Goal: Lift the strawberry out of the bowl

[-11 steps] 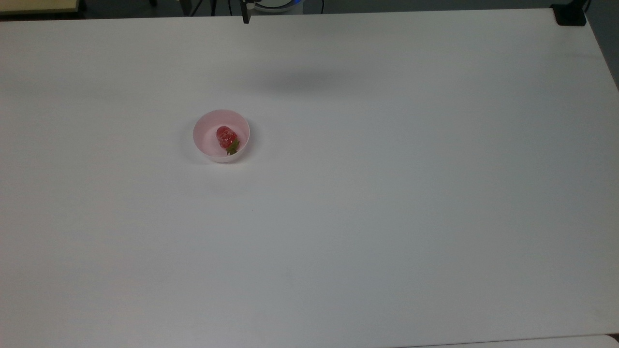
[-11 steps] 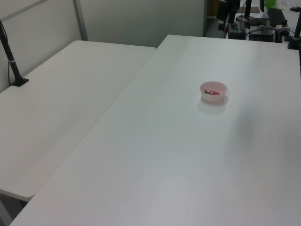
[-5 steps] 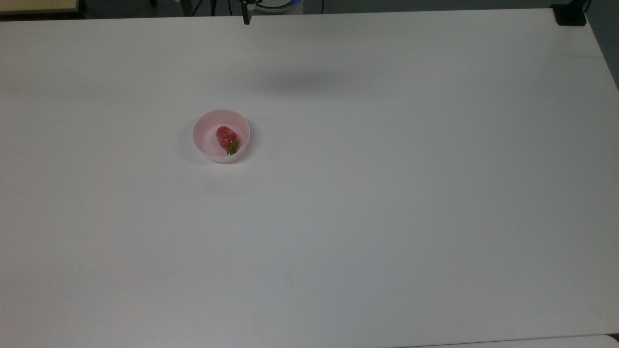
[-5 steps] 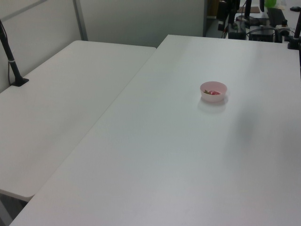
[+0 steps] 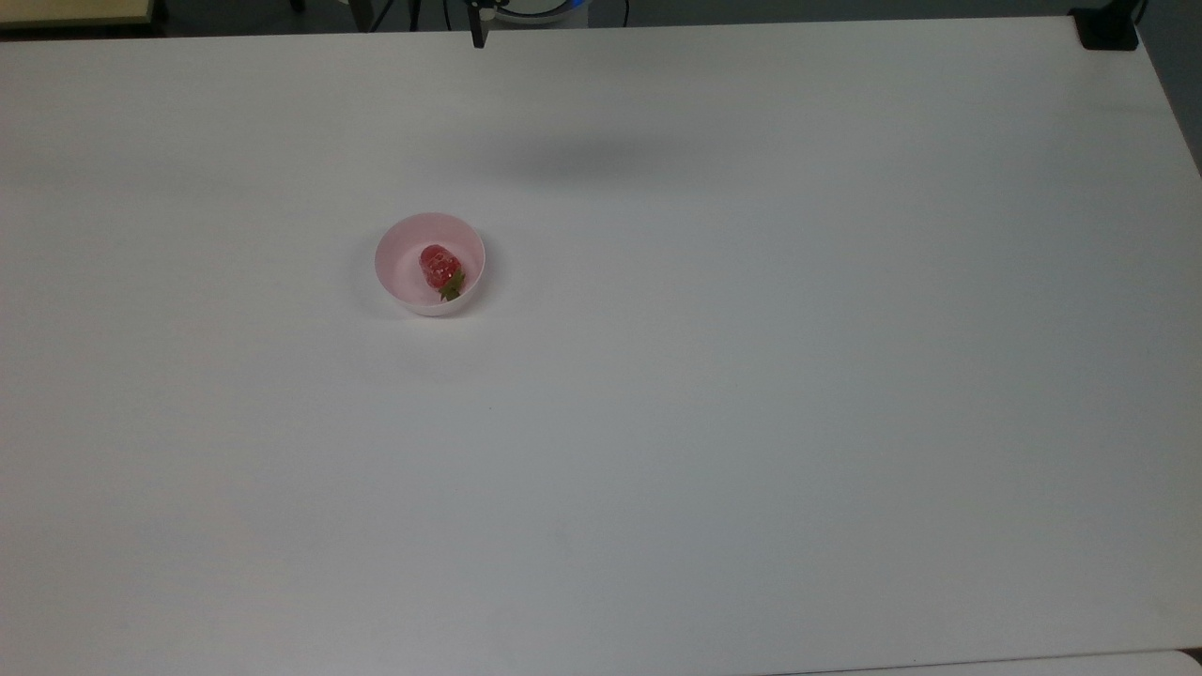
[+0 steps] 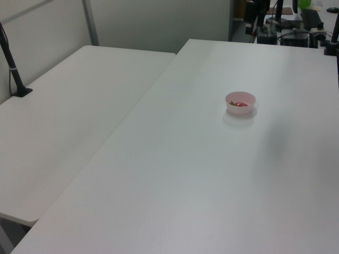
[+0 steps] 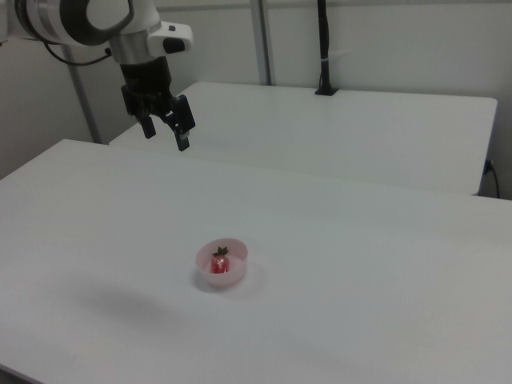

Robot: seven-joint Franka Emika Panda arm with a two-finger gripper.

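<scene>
Looking down in the top view, the small glossy red strawberry [image 5: 439, 267] lies inside the round pale pink bowl [image 5: 398, 246] on the white worktop [image 5: 751, 376], its green stem toward the near rim. In the left view, only a sliver of fruit shows above the wall, so a low sideways approach could knock the light bowl. In the right view, the black two-finger hand [image 7: 166, 134] hangs high, fingers apart, well away; a misaligned descent could strike the rim.

No visible change from where I sit.
I see nothing shifted in the top or left view.
</scene>
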